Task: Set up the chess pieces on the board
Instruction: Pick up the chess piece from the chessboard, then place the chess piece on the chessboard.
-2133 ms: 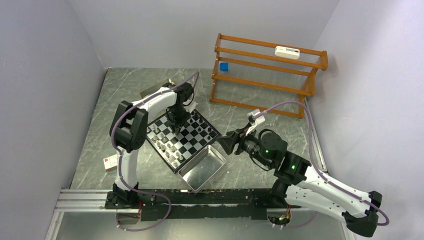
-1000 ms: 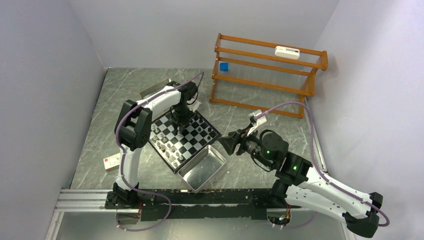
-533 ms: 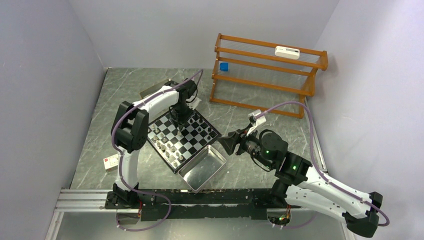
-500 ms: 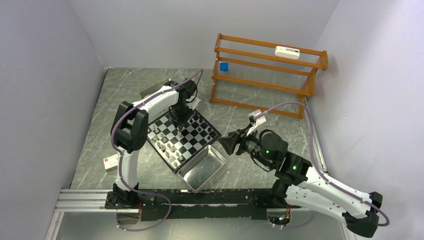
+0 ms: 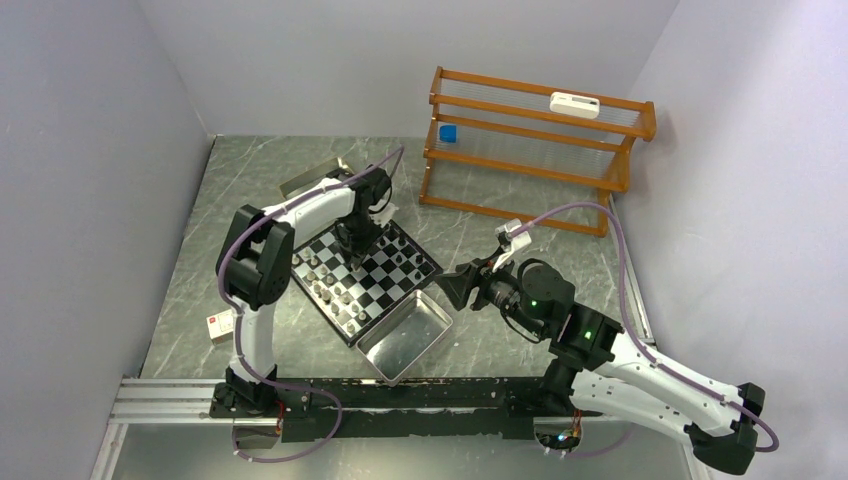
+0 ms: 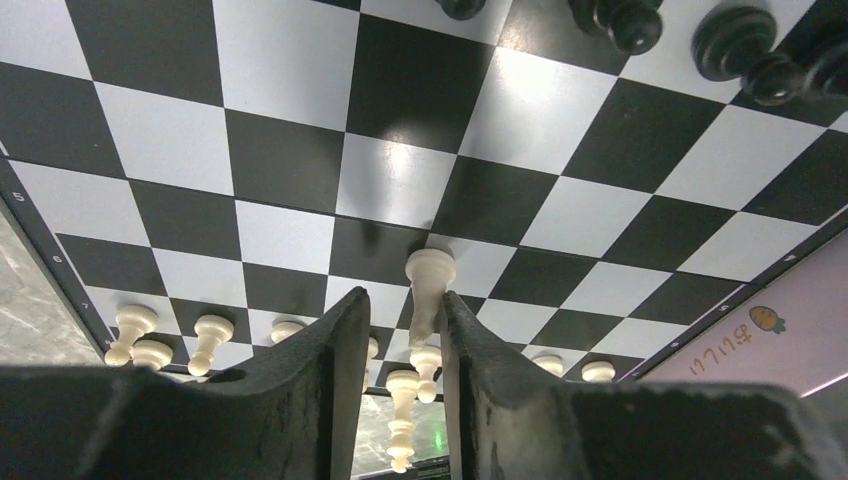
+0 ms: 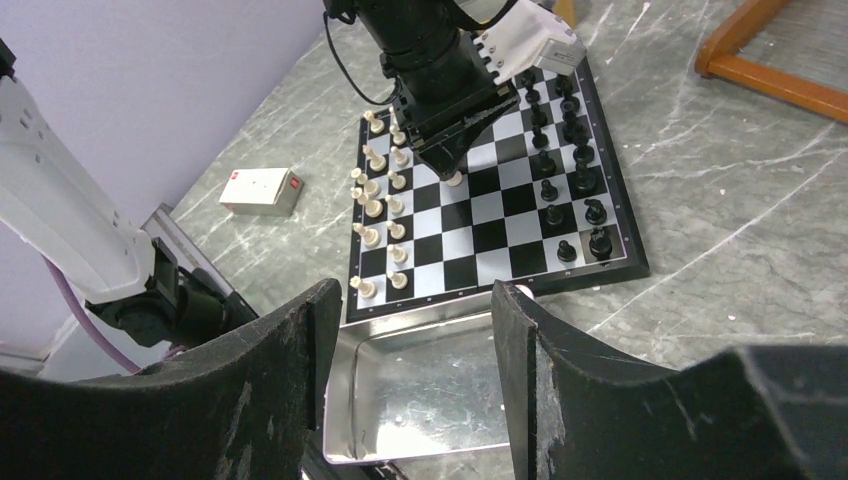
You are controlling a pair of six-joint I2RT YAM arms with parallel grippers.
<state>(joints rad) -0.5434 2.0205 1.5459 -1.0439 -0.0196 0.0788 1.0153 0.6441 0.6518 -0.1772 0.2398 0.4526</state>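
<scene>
- My right pincer (image 7: 410, 300): wide, empty, hanging over the metal tray (image 7: 400, 440), beside the board (image 7: 470, 235).
- My left pincer (image 6: 403, 308): narrow, with a cream pawn (image 6: 428, 285) between its fingers, mid-board. It is not clamped yet.
- Risk: the pawn looks upright, but a careless grip could topple it toward the cream rows (image 6: 210, 335).
- Black pieces (image 6: 735, 40) stand beyond.

Board (image 7: 490, 235) centre open; pieces (image 7: 372, 236) line both edges.
</scene>
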